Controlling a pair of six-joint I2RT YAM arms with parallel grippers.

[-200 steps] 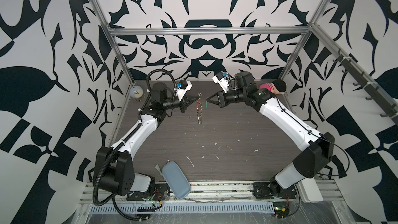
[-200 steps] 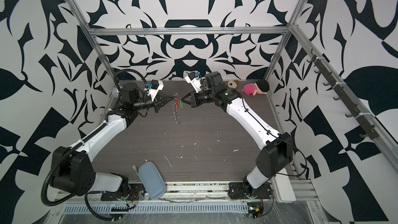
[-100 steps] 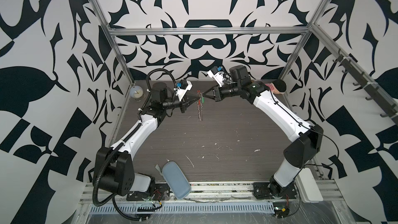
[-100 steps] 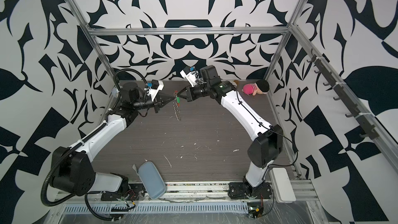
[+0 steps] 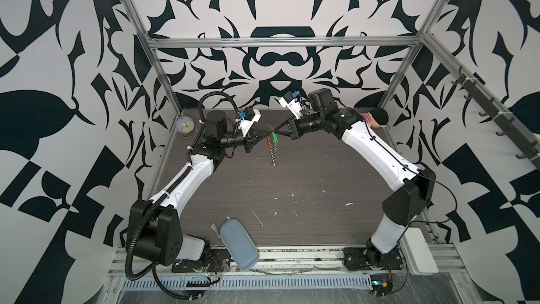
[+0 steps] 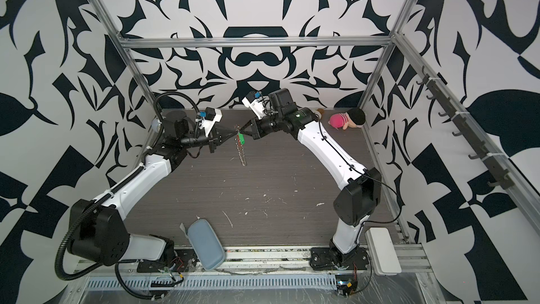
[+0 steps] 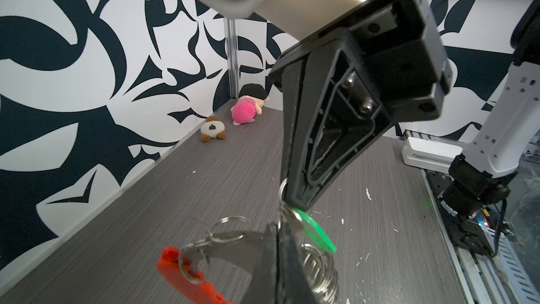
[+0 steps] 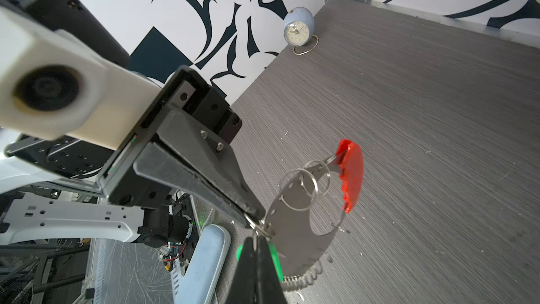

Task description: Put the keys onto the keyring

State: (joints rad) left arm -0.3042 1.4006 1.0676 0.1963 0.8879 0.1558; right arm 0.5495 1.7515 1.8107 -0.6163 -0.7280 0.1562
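Observation:
In both top views the keyring (image 5: 273,153) (image 6: 241,153) hangs in the air over the back middle of the table, its silver rings dangling. My left gripper (image 5: 266,135) (image 6: 233,134) is shut on its top edge. In the left wrist view my left gripper (image 7: 280,227) pinches the flat metal loop, with the red bar (image 7: 187,279) on one side and the rings (image 7: 320,270) on the other. My right gripper (image 5: 278,133) (image 8: 257,239) is shut on the keys, tip to tip with the left gripper. The green tag (image 5: 274,139) (image 8: 274,261) (image 7: 315,233) shows behind its fingers. The key itself is mostly hidden.
A pale blue alarm clock (image 5: 185,124) (image 8: 298,29) stands in the back left corner. A pink doll (image 6: 346,119) and a brown plush (image 7: 211,130) lie at the back right. A grey-blue case (image 5: 238,244) lies over the front edge; a white box (image 6: 381,250) sits at the front right.
My right gripper has carried the keys left until it meets the left gripper's tip at the keyring. Its arm has stretched further in. The left arm has stayed put.

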